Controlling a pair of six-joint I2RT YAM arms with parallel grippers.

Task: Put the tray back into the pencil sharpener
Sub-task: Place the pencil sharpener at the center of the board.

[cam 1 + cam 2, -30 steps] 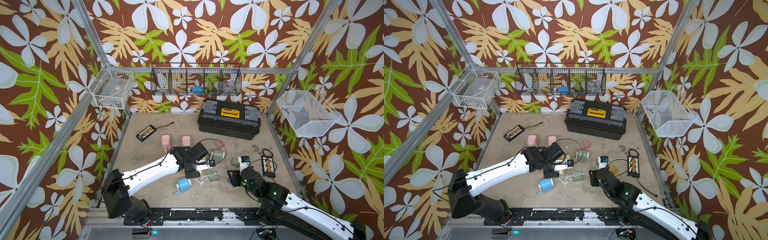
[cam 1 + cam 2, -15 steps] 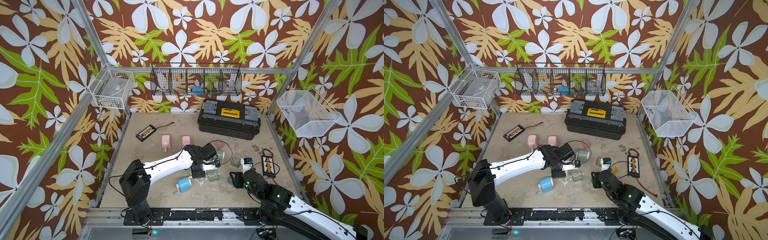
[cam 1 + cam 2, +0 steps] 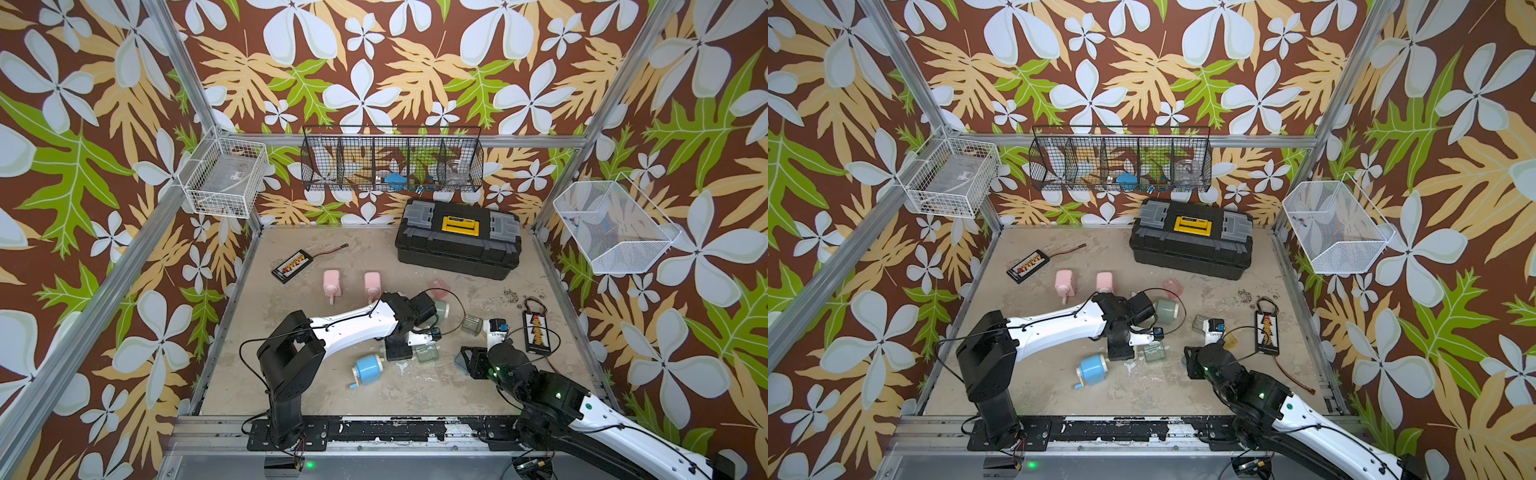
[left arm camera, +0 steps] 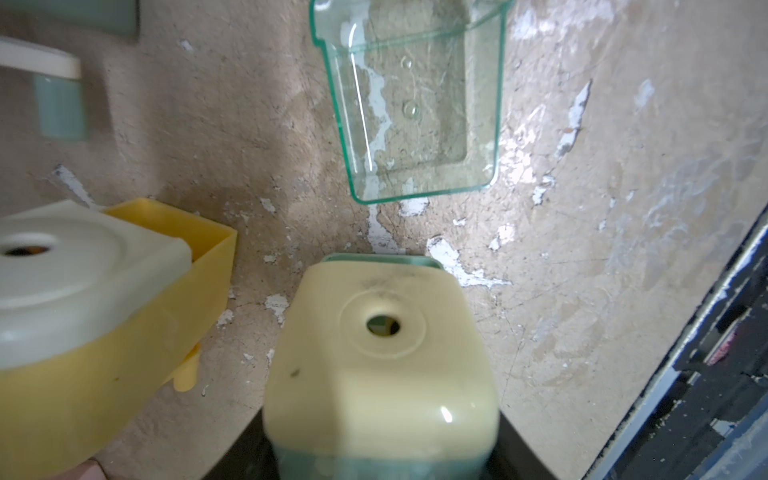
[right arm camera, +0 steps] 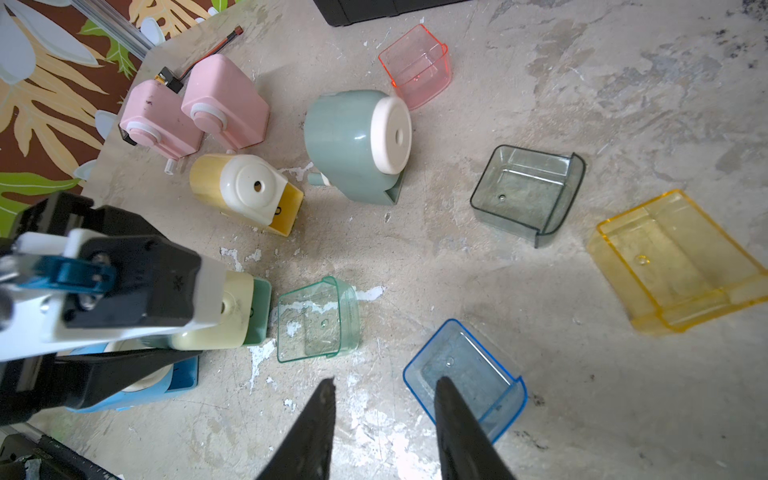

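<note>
Left gripper is clamped tight on the pencil sharpener. Its black fingers pinch the sides, and the cream face with the pencil hole looks up at the wrist camera. The sharpener's green edge points toward the tray.

That tray is clear green and lies open side up on the table. In both top views it sits at 3 o'clock from the left gripper, just beside the sharpener with a sliver of bare surface between them. It's not in the slot yet. Its plain end faces the sharpener and its lipped end points away.

Further along at 3 o'clock is the right gripper, jaws spread with nothing between them. One fingertip is over the rim of a blue tray.

At 8 o'clock from the left gripper lies a blue sharpener. A yellow sharpener sits near the held one, and the black toolbox is at 1.
</note>
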